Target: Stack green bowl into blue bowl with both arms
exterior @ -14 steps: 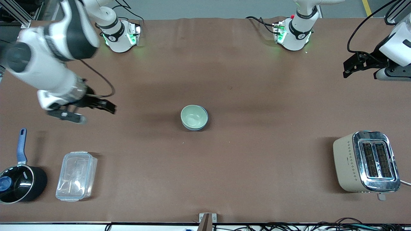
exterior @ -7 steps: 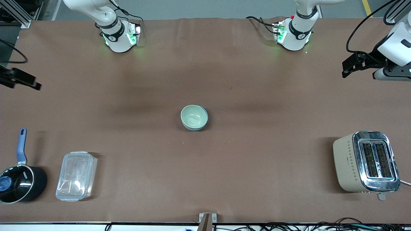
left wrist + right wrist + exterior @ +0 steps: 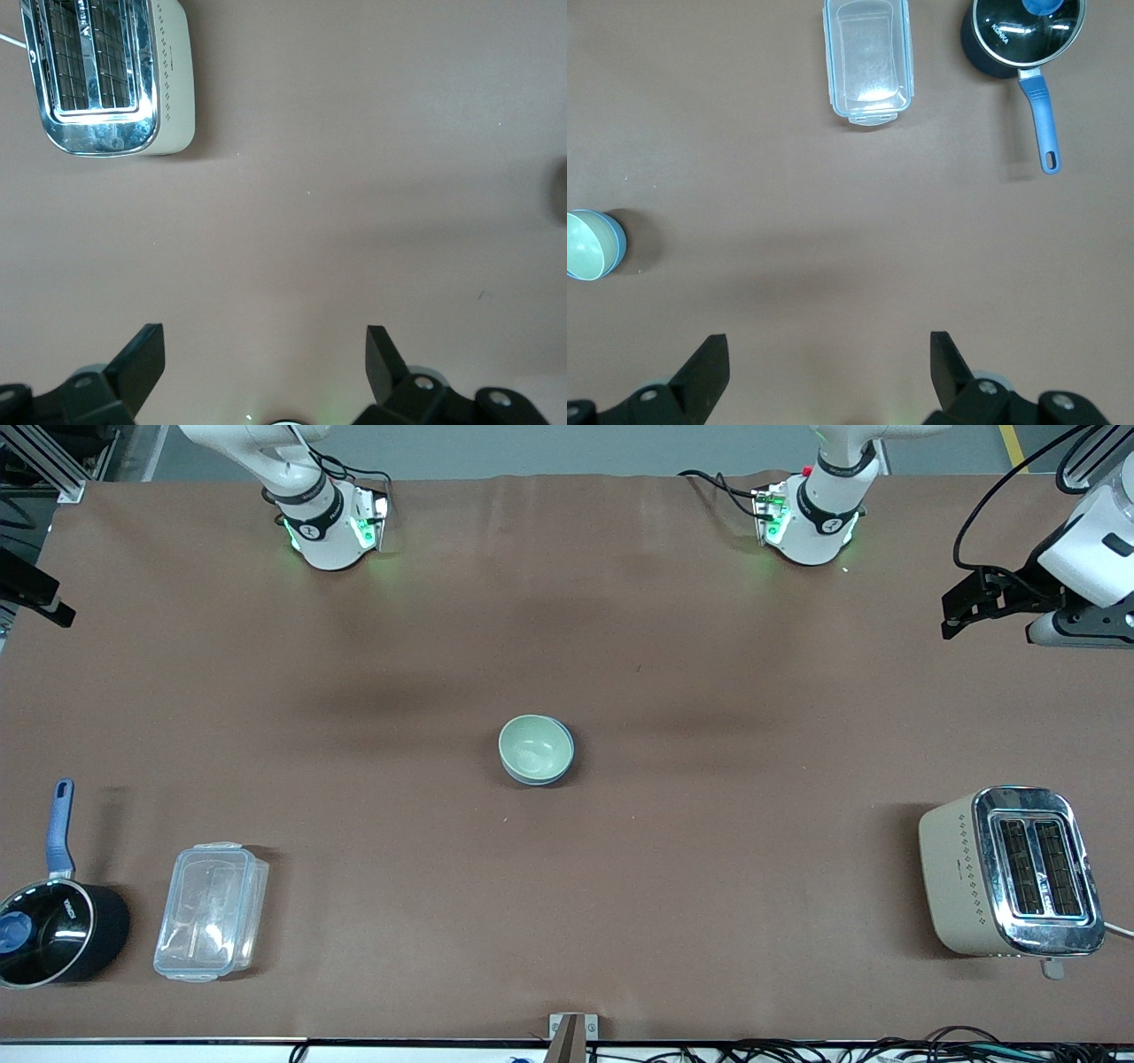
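Parking both arms clear of the finished stack. I see the left pincer (image 3: pixel 264 354) spread wide with nothing in it, hovering high over bare desk (image 3: pixel 709 886) at the right edge of the front frame (image 3: pixel 961 607); the toaster (image 3: pixel 106 75) sits in the upper left of its wrist view. The right pincer (image 3: pixel 824 363) is equally wide apart and empty, and shows only as a dark tip at the upper left edge of the front frame (image 3: pixel 35 589); its wrist view takes in the clear lidded box (image 3: pixel 866 60) at top centre and the black saucepan (image 3: pixel 1021 35) at upper right.

At centre frame the green bowl (image 3: pixel 533 747) sits nested inside the blue bowl (image 3: pixel 568 766), of which only a thin crescent of darker rim shows. The pair is well apart from both pincers.

I judge the stacking done and the step in hand to be holding off. To do it well I would keep both wrists high and out at the desk ends, with no sweep across the middle, since a light nested pair would likely slide or tip from a slight knock. The seating looks level from above, though tilt is hard to confirm.
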You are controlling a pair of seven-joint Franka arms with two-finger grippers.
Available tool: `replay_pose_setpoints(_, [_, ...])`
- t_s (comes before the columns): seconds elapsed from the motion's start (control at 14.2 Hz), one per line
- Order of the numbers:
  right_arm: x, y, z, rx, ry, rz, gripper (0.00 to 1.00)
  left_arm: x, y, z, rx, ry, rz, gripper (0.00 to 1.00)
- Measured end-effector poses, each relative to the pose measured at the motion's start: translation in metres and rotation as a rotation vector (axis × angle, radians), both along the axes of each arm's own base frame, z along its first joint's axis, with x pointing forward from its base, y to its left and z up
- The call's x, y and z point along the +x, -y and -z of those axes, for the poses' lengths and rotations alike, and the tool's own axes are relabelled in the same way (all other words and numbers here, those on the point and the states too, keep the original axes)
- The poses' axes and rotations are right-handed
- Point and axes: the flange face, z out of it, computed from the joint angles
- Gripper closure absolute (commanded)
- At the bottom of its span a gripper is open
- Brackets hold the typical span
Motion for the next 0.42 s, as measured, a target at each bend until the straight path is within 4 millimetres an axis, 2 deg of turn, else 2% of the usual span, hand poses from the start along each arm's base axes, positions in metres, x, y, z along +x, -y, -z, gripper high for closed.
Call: replay_pose_setpoints(0.42, [0.0022,-0.0050,-0.0004,-0.014,0.008,-0.006,0.00,-0.0024,0.0088,0.0010,0.002,-0.011,0.017,0.00])
